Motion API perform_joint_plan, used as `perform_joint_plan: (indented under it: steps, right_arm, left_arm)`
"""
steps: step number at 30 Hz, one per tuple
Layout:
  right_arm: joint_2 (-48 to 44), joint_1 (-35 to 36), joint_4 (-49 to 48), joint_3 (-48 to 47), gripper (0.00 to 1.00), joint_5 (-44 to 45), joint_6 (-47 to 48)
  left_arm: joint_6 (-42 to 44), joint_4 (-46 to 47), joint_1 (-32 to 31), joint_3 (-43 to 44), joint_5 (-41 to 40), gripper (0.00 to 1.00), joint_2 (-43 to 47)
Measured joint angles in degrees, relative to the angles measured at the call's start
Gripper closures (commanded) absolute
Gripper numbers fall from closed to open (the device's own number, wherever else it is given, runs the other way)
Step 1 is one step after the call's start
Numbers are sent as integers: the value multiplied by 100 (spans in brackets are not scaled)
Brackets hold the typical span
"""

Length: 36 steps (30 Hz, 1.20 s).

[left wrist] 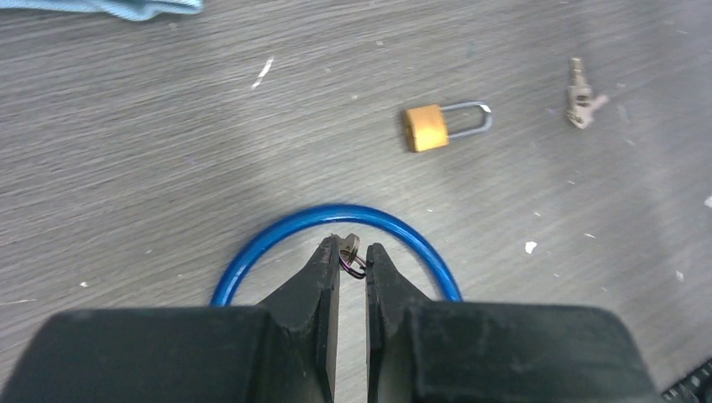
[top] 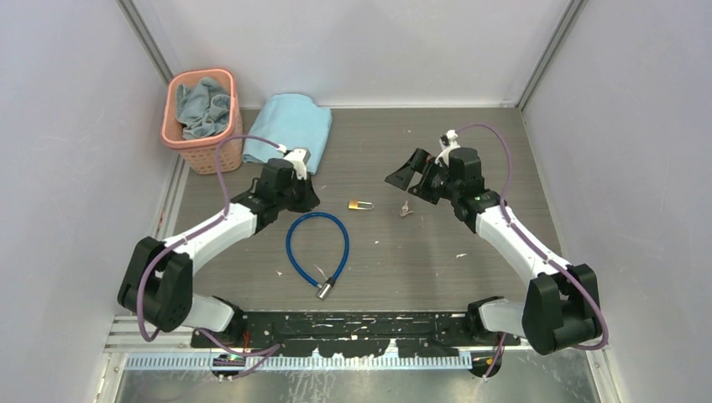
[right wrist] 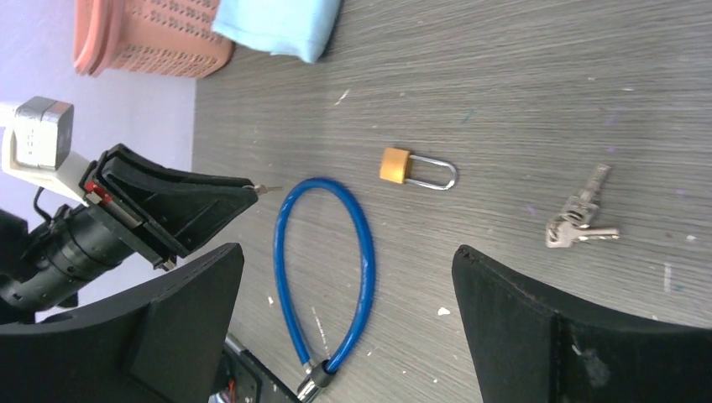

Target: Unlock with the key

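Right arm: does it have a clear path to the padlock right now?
Probably yes. The right hand is open, and the padlock lies alone just ahead of it, apart from the blue cable and the loose keys.

Each arm has long white parts and fat black joints. The left arm [top: 214, 229] is at the lower left of the top view, the right arm [top: 510, 239] at the lower right. A thin purple cable [top: 219, 172] runs along each one. The left gripper [left wrist: 353, 249] has two black pointy fingers [left wrist: 306, 294]. Its wrist carries a little silver box [right wrist: 39, 126] on a white block [right wrist: 27, 159].
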State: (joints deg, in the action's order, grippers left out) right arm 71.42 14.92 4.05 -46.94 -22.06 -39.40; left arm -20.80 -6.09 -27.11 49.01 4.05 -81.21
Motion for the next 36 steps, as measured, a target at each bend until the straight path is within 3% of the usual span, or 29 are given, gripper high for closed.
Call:
perform_joint_plan:
  steps: [8, 13, 18, 25, 36]
  right_arm:
    - [-11, 411, -772, 50, 3, -614, -280]
    - [-146, 708, -1567, 437, 19, -1132, -455]
    - [-297, 898, -2413, 730, 28, -1659, -669]
    - [-494, 1158, -3377, 754, 50, -2203, -866]
    - [-610, 1585, -4225, 634, 45, -2704, -1078]
  left_arm:
    - [-282, 413, 0, -260, 1228, 98, 767]
    - [-841, 973, 0, -275, 2232, 100, 1213]
    - [-1628, 1626, 0, -275, 3128, 100, 1486]
    - [-2988, 2771, 0, -369, 3943, 100, 1690]
    - [-4494, 4079, -2, -479, 4273, 100, 1781]
